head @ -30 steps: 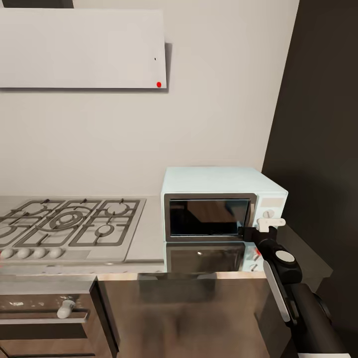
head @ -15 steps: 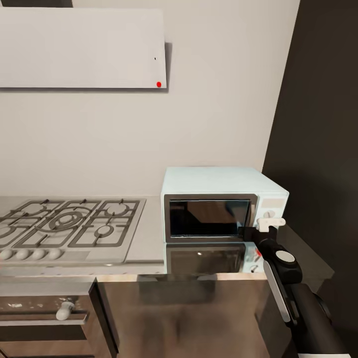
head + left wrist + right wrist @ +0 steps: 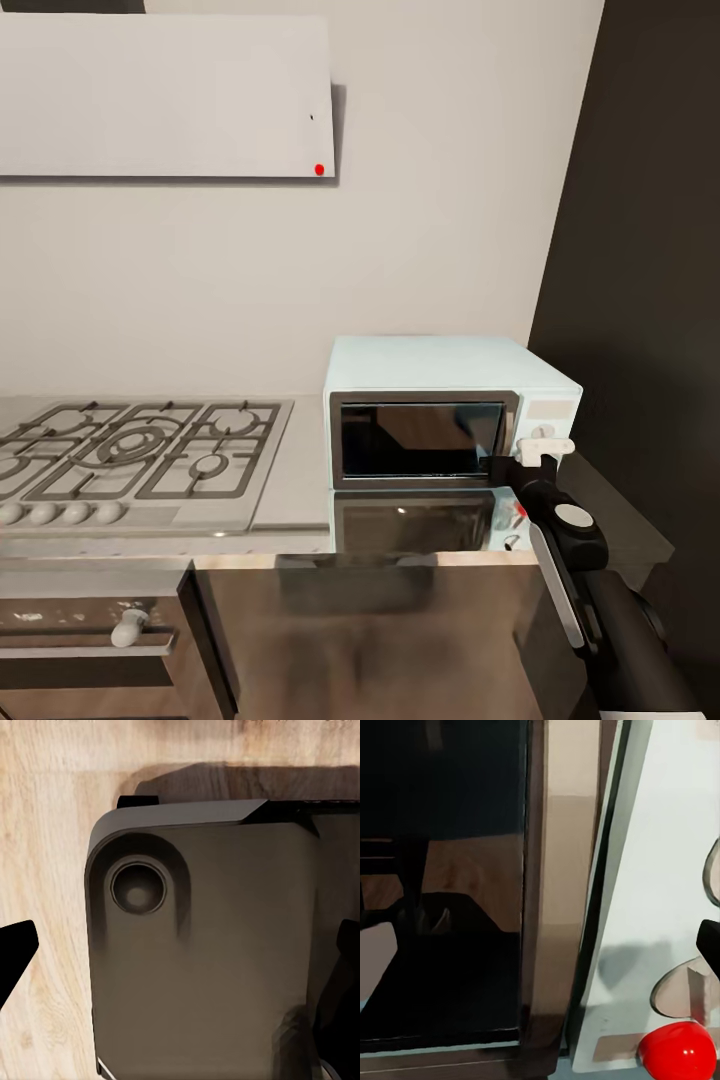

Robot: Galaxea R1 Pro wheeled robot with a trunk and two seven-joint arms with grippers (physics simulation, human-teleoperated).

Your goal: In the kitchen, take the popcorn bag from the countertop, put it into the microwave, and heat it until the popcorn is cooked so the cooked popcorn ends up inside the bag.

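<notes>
1. Kitchen, nearest: glossy grey countertop [image 3: 300, 490], no popcorn bag on it.
2. My right gripper [image 3: 515, 470] at the microwave [image 3: 440, 415] door edge; pincer state untellable.
3. Beyond: door shut; I'd judge a slow outward pull opens it cleanly.

microwave [image 3: 440, 415] right of hob [image 3: 140, 455]

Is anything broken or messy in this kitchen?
Nothing stands out. The microwave sits square on the countertop with its door shut, the hob looks tidy, and nothing is spilled. The right gripper is at the microwave's door edge.
</notes>
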